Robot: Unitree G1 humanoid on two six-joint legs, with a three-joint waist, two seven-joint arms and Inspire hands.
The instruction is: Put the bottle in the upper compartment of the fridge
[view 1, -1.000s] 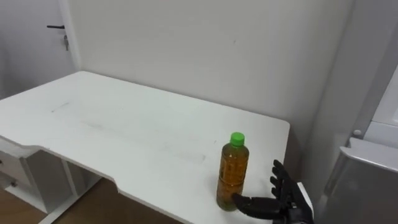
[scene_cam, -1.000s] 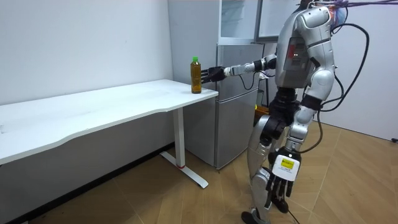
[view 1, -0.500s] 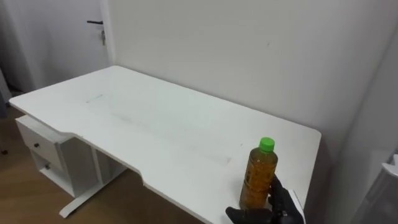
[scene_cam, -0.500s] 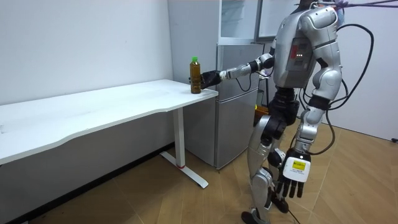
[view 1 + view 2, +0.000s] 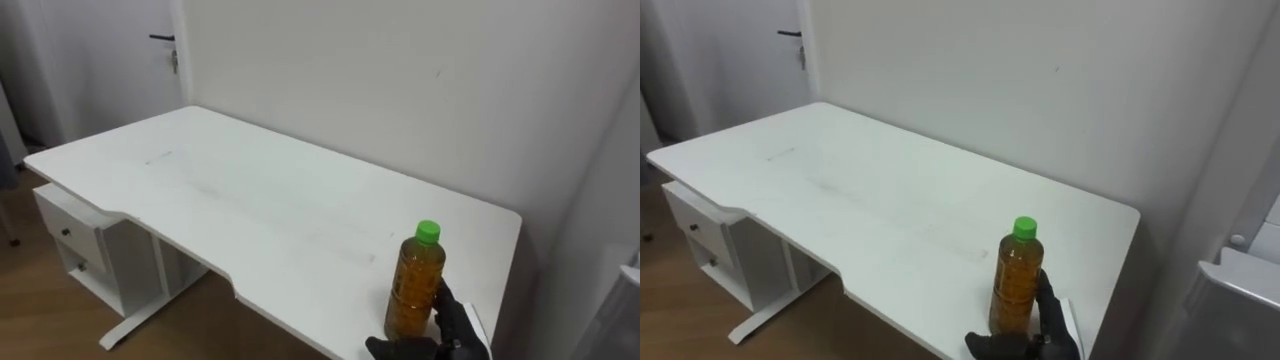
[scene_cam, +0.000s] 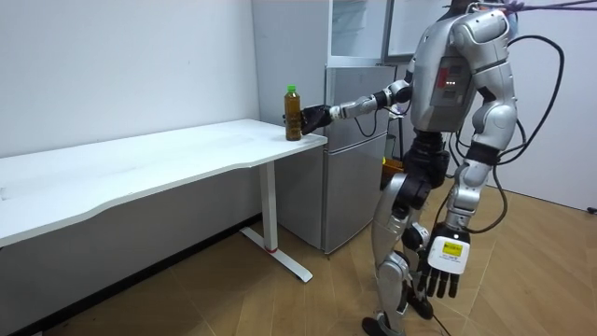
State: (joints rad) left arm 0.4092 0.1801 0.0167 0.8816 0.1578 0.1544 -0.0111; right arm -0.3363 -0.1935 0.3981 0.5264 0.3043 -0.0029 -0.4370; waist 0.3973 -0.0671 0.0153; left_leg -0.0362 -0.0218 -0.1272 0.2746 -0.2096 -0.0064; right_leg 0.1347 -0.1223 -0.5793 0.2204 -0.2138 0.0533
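White wall (image 5: 400,90) backs a long white desk (image 5: 250,210), with a door (image 5: 160,60) at the far left and a wood floor (image 6: 280,299) below. A white drawer unit (image 5: 75,240) sits under the desk's left end.

The bottle (image 5: 414,285) stands upright on the desk near its front right corner, close to the front edge. It holds amber liquid and has a green cap (image 5: 428,232).

The right hand (image 5: 452,335) reaches in from the lower right and is wrapped round the bottle's lower part. Its thumb crosses in front of the base and its fingers (image 5: 1046,298) curl up behind the bottle. The base is partly hidden by the thumb, so the bottle seems to rest on the desk, though this is not certain.

In the room view the robot stands upright on the floor just off the desk's right end, with its right arm stretched out level to the bottle. The grey fridge (image 6: 350,159) stands against the wall just beyond that end of the desk, behind the outstretched arm. The left hand (image 6: 440,273) hangs beside the robot's leg, fingers loose and pointing down, holding nothing.
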